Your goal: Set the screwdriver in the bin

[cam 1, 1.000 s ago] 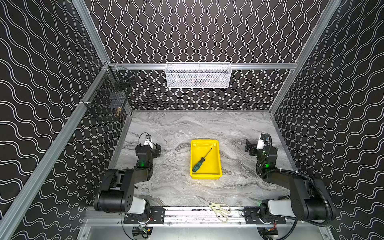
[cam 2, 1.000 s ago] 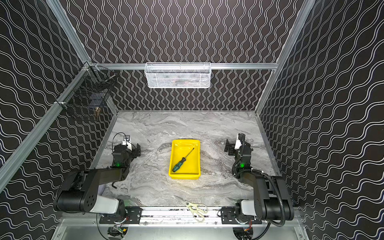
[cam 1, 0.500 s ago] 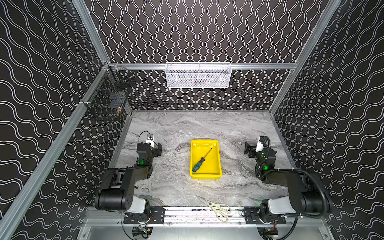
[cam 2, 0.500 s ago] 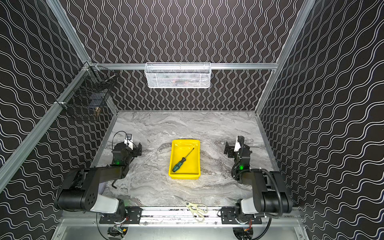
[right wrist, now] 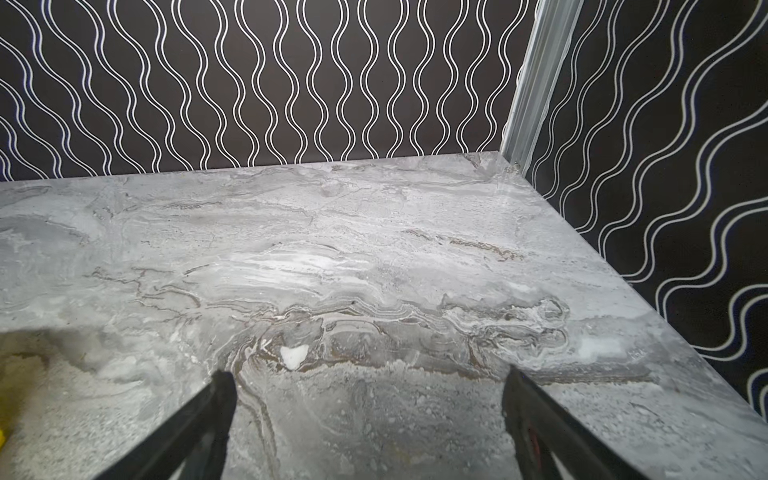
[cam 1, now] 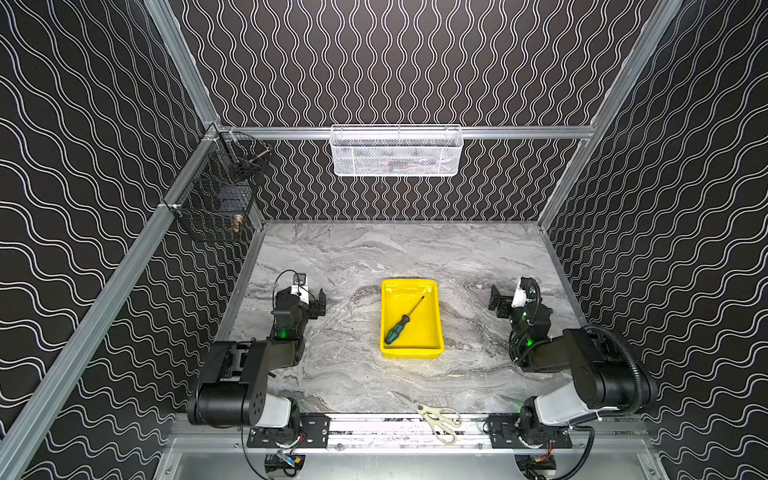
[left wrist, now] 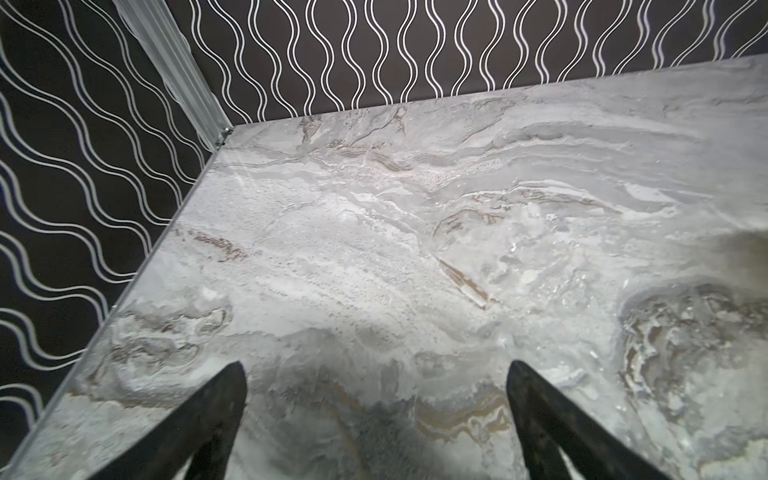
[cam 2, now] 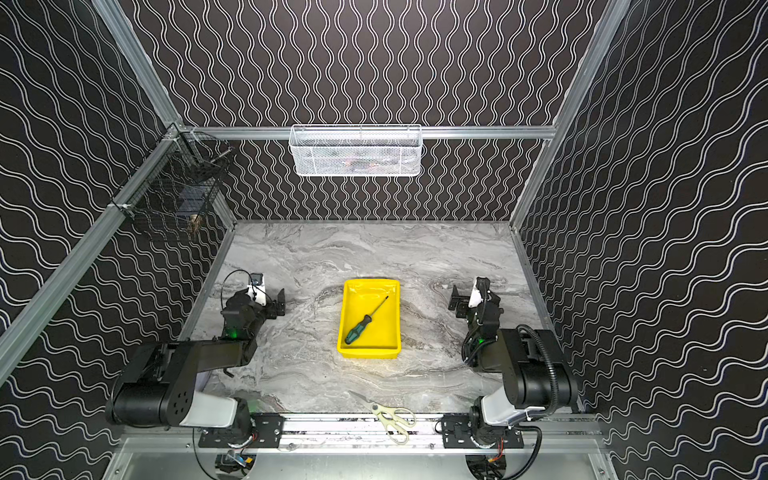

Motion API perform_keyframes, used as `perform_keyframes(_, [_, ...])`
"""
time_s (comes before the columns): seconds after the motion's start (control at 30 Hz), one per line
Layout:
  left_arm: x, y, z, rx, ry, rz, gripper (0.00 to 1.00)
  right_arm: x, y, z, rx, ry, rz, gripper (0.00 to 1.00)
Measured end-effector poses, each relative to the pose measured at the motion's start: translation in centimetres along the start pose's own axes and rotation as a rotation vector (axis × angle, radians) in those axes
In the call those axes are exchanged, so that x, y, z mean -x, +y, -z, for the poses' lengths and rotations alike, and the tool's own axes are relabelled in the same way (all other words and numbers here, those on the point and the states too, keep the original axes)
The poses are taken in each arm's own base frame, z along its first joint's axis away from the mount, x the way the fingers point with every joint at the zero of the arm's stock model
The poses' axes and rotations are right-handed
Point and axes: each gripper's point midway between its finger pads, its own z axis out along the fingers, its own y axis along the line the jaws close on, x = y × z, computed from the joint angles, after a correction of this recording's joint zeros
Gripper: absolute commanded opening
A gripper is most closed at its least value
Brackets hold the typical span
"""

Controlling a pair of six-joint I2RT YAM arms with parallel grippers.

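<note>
The screwdriver, green-and-black handle and thin dark shaft, lies slantwise inside the yellow bin at the table's middle. No gripper touches it. In both top views my left gripper rests low over the marble well left of the bin, and my right gripper sits well to its right. Each wrist view shows its gripper open, left and right, with only bare marble between the fingers.
Cream-handled scissors lie at the front edge on the rail. A white mesh basket hangs on the back wall and a black wire basket on the left wall. Patterned walls close three sides.
Both arms have shifted only slightly near their resting places. The screwdriver and the bin have not moved, and both grippers stay open.
</note>
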Motion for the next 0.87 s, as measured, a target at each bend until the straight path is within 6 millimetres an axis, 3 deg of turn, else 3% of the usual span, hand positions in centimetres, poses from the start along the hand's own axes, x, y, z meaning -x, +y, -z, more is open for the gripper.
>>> perform_keyframes(0.2, [-3.4,0.1,-0.8,0.021,0.037,0.026,0.99,0.1,0.0,0.0,-0.001,-0.006,0.0,1.0])
perform_keyframes(0.4, [-0.2,-0.3,-2.7,-0.006,-0.024,0.03,0.99,0.3,-0.3,0.0,-0.019,-0.01,-0.001,0.99])
perform_keyframes(0.87, [-1.1,-0.9,-3.0,-0.032,0.022,0.019,0.99,0.9,-0.7,-0.6,-0.029,-0.016,-0.022,1.0])
